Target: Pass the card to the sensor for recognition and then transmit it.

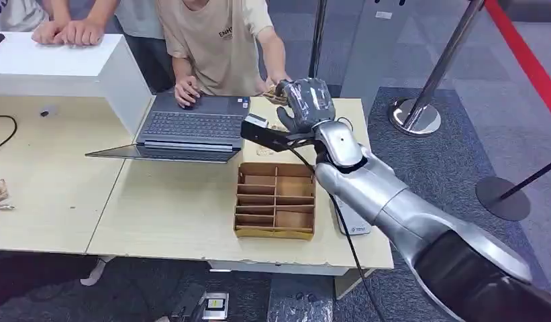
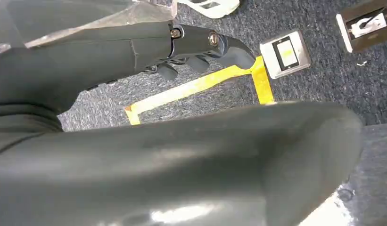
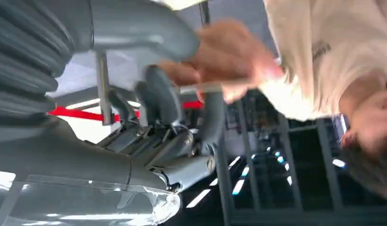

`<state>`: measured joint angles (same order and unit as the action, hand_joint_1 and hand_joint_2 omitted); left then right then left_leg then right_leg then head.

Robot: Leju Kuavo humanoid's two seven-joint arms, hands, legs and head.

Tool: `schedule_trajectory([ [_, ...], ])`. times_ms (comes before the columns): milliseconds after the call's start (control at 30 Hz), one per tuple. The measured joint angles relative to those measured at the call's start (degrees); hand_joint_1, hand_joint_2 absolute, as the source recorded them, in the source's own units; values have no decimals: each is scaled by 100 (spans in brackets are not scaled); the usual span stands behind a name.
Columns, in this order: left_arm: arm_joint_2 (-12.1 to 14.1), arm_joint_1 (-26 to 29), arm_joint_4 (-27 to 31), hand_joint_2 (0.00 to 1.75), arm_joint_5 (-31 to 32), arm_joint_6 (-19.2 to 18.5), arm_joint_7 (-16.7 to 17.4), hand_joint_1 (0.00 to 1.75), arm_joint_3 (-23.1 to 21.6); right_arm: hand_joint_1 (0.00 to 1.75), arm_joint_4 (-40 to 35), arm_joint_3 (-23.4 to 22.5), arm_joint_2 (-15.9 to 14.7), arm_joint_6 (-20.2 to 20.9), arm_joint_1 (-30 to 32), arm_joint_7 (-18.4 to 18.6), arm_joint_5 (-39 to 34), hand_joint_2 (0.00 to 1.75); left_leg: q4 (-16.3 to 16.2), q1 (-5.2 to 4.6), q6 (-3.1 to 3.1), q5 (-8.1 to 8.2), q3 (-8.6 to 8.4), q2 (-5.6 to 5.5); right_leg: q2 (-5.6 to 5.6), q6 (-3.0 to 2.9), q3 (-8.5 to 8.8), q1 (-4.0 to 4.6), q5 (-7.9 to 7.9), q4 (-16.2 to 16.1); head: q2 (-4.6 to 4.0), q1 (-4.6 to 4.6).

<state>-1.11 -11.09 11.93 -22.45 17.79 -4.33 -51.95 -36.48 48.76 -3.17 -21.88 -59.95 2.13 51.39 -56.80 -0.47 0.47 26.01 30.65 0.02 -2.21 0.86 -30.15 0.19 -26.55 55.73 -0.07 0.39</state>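
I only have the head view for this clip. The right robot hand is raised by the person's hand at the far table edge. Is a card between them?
Observer: Yes. The right wrist view shows a thin card, edge-on, pinched in the person's hand.
Operator: Does the right robot hand grip it?
Observer: The card's end reaches its fingers; a grip cannot be told.
Operator: And the left robot hand?
Observer: It hangs over grey carpet with yellow tape, holding nothing.

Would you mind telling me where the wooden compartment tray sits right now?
In the head view the wooden compartment tray lies on the table's right half, just in front of the open laptop and below the raised right hand.
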Motion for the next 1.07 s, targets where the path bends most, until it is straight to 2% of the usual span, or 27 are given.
schedule_trajectory([
  [133, 0, 4, 0, 0, -20, 0, -26, 0, 0, 0, 57, -41, 9, 20, 20, -330, -769, 0, -2, -1, 0, 0, -2, 1, 1, 1, 0, -1, 2, 0, 0, -2],
  [333, 0, 6, 0, 0, -20, 0, -31, 0, 0, 0, 57, -54, 7, 9, 27, -365, -893, 0, -2, -1, 0, 0, -2, 1, 1, 1, 0, -1, 2, 0, 0, -2],
  [367, 0, 17, 0, 0, -37, 2, -44, 0, 0, 0, 40, -182, 11, -52, 80, -522, -1428, 0, -3, -1, 0, 0, -3, 1, 1, 1, 1, -1, 2, 0, 0, -2],
  [400, 2, 63, 0, 0, -87, 42, -72, 0, 0, 0, -261, -606, -2, -92, 391, -936, -2885, 0, -3, 0, 0, 0, -5, 1, 2, 1, 0, 0, 2, -1, 0, 0],
  [433, 4, 98, 0, 0, -122, 46, -72, 0, 0, 0, -679, -944, -33, -138, 821, -1222, -3772, 0, -3, 0, 0, 1, -6, 0, 1, 2, 0, 0, 0, -2, 0, -4],
  [533, 24, 113, 0, 0, -168, 44, -66, 0, 4, 0, -1314, -1311, -81, -293, 1452, -1532, -4587, 0, -2, 2, 1, 2, -6, -3, 0, 1, 3, 2, -1, -3, 0, -2],
  [700, 66, 194, 0, 0, -229, 83, -90, 0, 48, 0, -2661, -1853, -188, -296, 2881, -1989, -5332, 0, -2, 5, 2, 6, -7, -2, -2, 4, 6, 3, -7, -7, 0, 4],
  [833, 111, 269, -2, 0, -273, 111, -98, 0, 76, 0, -3686, -2207, -236, 17, 3984, -2306, -5984, 0, -1, 3, 1, 9, -5, -1, 0, 0, 5, 2, -10, -7, 0, 0],
  [1067, 151, 317, -4, 0, -273, 114, -100, 0, 92, 0, -4606, -2563, -288, 363, 4799, -2586, -6558, 0, 0, 3, 0, 8, -8, 1, 2, 0, 7, 2, -8, -9, 0, -2],
])
